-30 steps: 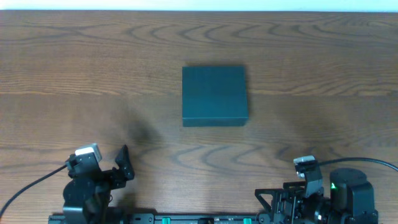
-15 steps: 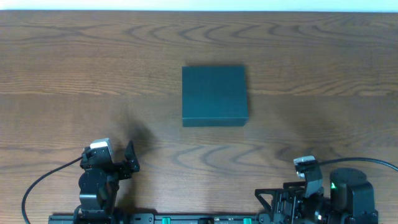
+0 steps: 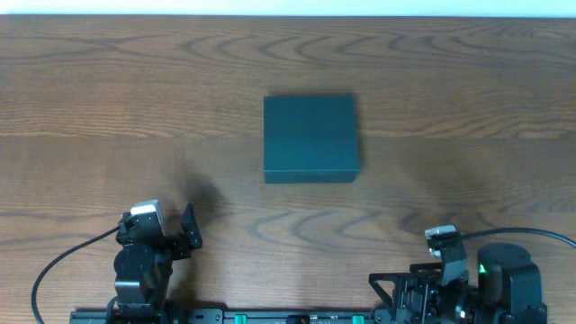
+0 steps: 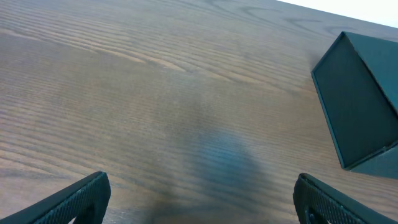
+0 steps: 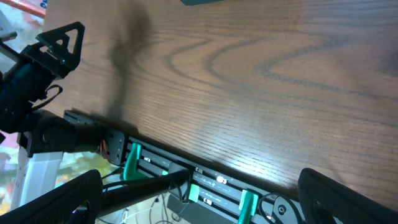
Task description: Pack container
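The container [image 3: 310, 139] is a dark green-black square box with its lid shut, lying flat in the middle of the wooden table. In the left wrist view it shows at the upper right [image 4: 364, 99]. My left gripper [image 4: 199, 202] is open and empty, low over bare table near the front left edge, well short of the box; overhead it sits at the front left [image 3: 187, 232]. My right gripper [image 5: 205, 199] is open and empty, parked at the front right over the table's front edge. Only a sliver of the box shows in the right wrist view [image 5: 202, 2].
The wooden table [image 3: 108, 108] holds nothing but the box. A black mounting rail with green clamps [image 5: 186, 180] runs along the front edge. The left arm [image 5: 37, 68] shows in the right wrist view. No snack packets are in view.
My left arm has swung a little to the right and turned toward the box, then held still. The right arm and the box have not moved.
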### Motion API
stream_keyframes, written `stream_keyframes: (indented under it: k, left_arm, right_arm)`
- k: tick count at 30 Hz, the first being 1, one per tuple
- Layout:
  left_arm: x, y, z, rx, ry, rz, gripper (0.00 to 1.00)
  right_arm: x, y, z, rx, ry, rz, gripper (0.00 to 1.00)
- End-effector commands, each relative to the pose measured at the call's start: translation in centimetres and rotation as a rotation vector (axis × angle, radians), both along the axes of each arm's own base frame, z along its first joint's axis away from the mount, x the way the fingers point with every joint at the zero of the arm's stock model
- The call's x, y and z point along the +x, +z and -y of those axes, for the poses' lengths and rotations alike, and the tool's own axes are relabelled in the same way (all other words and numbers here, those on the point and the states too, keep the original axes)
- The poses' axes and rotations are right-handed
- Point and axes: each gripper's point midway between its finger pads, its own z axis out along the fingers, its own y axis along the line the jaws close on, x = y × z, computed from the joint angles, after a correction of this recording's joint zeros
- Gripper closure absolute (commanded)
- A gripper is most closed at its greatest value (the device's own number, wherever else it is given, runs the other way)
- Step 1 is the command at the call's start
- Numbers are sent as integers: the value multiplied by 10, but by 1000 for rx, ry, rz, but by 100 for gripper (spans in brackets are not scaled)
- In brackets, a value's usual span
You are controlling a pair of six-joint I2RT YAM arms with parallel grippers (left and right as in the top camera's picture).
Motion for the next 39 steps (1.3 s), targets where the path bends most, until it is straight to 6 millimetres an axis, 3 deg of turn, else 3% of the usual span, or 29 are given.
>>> stream_keyframes:
  k: [1, 4, 7, 10, 14, 21, 27, 32, 39]
  left_arm:
    - [0, -5, -1, 17, -6, -4, 5]
    - [0, -5, -1, 17, -6, -3, 5]
    - [0, -5, -1, 17, -6, -4, 5]
    - [0, -5, -1, 17, -6, -4, 5]
    - [0, -5, -1, 17, -6, -3, 5]
    - [0, -5, -1, 17, -6, -4, 5]
    - [0, -5, -1, 17, -6, -4, 5]
    - [0, -5, -1, 17, -6, -4, 5]
    - [0, -5, -1, 17, -6, -4, 5]
  right_arm:
    - [-1, 0, -1, 4, 5, -2, 1]
    - [3, -4, 7, -41, -27, 8, 0]
    - [23, 0, 19, -106, -90, 103, 1]
    - [48, 17, 29, -164, -109, 335, 1]
    - [58, 16, 30, -231, -42, 556, 1]
    - [75, -33, 30, -291, -16, 676, 1]
    - [86, -83, 25, -295, 10, 614, 1]
    - [82, -128, 22, -312, 53, 516, 1]
    - [84, -126, 21, -308, 52, 533, 1]
